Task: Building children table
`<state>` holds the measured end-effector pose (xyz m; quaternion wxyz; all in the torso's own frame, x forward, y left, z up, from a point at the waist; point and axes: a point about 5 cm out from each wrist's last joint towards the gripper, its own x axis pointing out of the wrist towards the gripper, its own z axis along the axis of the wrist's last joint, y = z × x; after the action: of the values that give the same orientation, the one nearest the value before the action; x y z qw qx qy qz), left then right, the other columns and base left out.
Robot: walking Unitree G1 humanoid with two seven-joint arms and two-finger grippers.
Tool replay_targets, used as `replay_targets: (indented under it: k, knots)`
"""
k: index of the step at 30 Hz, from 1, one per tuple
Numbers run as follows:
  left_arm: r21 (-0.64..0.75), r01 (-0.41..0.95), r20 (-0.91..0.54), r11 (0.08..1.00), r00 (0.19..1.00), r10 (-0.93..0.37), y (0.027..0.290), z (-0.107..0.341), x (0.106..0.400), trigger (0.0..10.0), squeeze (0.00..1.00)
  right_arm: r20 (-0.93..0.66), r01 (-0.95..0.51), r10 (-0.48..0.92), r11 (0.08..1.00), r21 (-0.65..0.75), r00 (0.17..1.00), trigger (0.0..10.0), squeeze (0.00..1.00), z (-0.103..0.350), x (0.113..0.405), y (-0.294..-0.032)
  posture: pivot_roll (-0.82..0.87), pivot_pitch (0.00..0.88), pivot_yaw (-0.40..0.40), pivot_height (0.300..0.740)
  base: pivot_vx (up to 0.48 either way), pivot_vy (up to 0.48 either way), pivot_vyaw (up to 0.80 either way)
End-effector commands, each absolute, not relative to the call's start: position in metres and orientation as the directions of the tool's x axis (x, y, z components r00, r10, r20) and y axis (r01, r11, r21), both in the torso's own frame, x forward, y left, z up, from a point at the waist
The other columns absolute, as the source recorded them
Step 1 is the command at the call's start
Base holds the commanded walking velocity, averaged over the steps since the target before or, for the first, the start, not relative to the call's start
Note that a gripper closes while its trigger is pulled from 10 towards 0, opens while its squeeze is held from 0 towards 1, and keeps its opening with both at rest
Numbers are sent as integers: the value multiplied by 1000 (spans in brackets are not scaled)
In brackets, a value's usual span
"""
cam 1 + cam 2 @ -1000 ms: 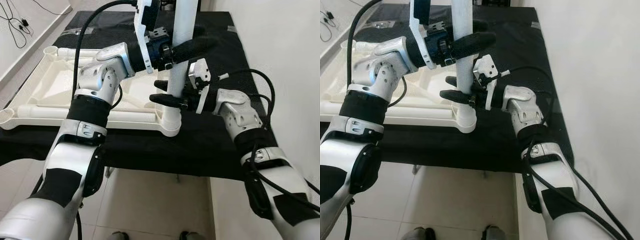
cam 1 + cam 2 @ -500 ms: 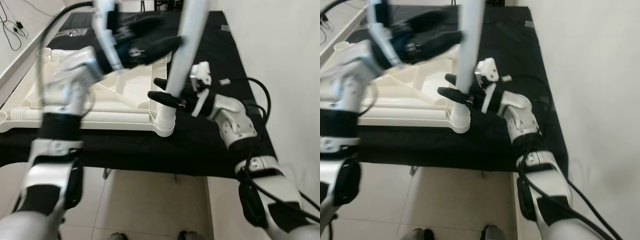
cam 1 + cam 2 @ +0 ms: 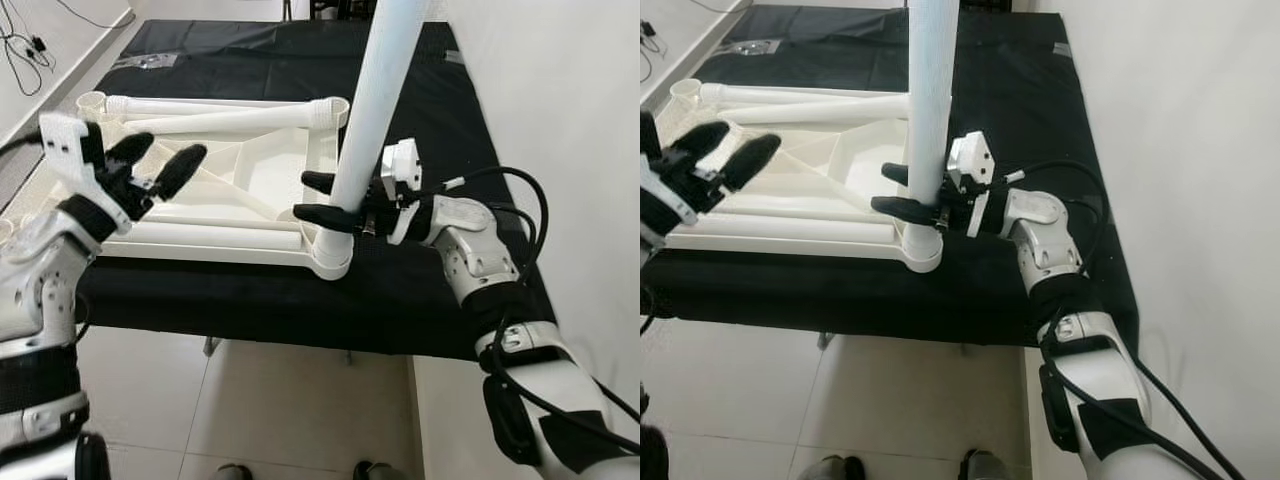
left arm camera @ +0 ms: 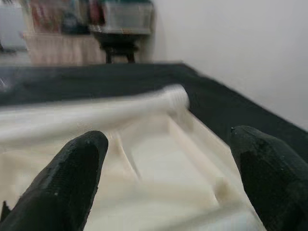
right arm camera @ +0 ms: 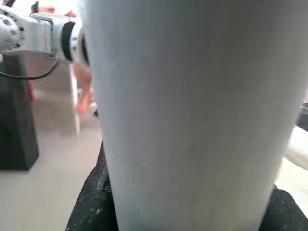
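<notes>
The white children's table top (image 3: 250, 240) lies upside down on a black-covered table. A white leg (image 3: 378, 110) stands upright in its near right corner socket (image 3: 328, 260). My right gripper (image 3: 320, 197) is shut on the leg just above the socket, one black finger on each side; the leg (image 5: 192, 120) looms close in the right wrist view. My left gripper (image 3: 157, 160) hovers open over the left part of the table top, well clear of the leg, with its fingers (image 4: 79, 178) spread wide. Another white tube (image 3: 230, 120) lies aslant across the far side of the top.
The black cloth (image 3: 420, 300) reaches the front edge, with tiled floor (image 3: 300, 410) below. A white wall (image 3: 560, 120) runs close along the right. Cables (image 3: 25, 50) lie on the floor at the far left.
My left gripper has let go of the upright leg and swung away to the left, now open. The right gripper keeps its hold low on the leg, which stays in the socket.
</notes>
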<state>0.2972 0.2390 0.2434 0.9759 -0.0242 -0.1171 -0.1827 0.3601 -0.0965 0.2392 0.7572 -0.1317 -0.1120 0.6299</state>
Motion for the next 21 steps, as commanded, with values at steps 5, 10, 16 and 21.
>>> replay_targets:
  k: [5,10,16,21]
  knots:
    - [-37,409,138,912,906,-400,210,212,272,10000,0,-186,-974,980,32,-226,75,0,0,206,355,-92,92,223,-19,740,0,0,0]
    - [-43,496,78,867,867,-492,184,193,256,10000,0,-180,-985,977,91,-147,118,0,0,202,362,-90,99,235,-28,740,0,0,0]
    - [-72,530,55,845,848,-527,170,186,245,10000,0,-136,-977,968,203,-57,209,0,0,202,371,-87,106,246,-33,740,0,0,0]
    - [-83,572,24,816,820,-572,157,178,234,10000,0,-119,-979,972,201,-20,201,0,0,200,371,-84,114,289,-39,740,0,0,0]
